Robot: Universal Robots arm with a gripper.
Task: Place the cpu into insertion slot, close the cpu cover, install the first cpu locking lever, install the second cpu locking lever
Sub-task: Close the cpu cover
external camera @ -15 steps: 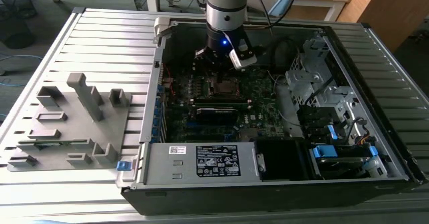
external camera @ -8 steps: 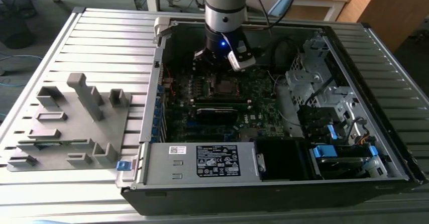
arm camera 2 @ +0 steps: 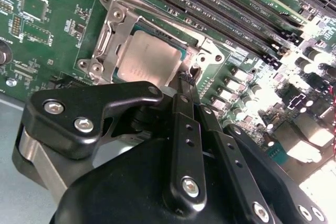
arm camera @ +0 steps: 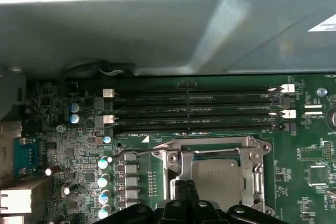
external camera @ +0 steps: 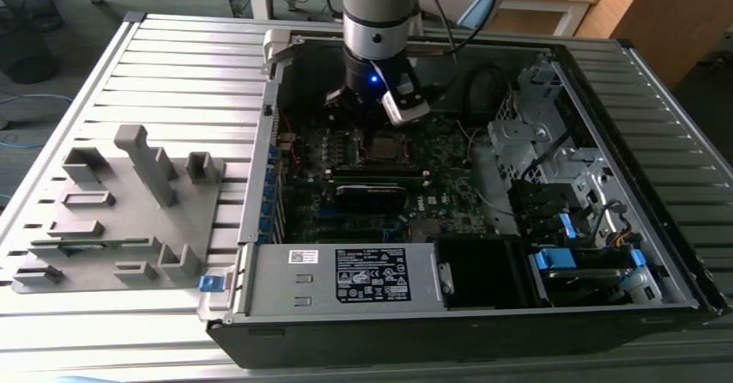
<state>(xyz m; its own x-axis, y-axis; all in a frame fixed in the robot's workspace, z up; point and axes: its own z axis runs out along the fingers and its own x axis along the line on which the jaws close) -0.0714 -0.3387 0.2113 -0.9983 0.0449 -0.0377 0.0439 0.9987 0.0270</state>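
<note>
a slatted metal table (external camera: 172, 57) carries an open computer case (external camera: 481, 340) lying on its side. a grey fixture (external camera: 115, 203) with upright blocks sits just beside the case on the exterior view's left. the arm (external camera: 378, 5) reaches down from above into the far part of the case. at the near end of the case a grey metal box (external camera: 343, 276) with a label spans part of its width. the green motherboard (arm camera 2: 47, 35) covers the case floor, and the long black memory slots (arm camera: 194, 111) run in parallel rows just beside the socket.

the gripper (arm camera 2: 185, 77) hangs low over the board. its black fingers (arm camera 2: 181, 129) are pressed together, narrow, with nothing visible between them, and their tips are at the corner of the socket frame.

the insertion slot (external camera: 380, 148) lies below the arm's wrist. the cpu cover (arm camera 2: 105, 40) is down, its silver frame flat around the socket. the cpu (arm camera 2: 144, 59) sits in the slot, its dull grey face showing through the cover's window. in the first wrist view a thin wire locking lever (arm camera: 136, 151) runs out from the socket's corner across the board. whether it is latched cannot be told.
</note>
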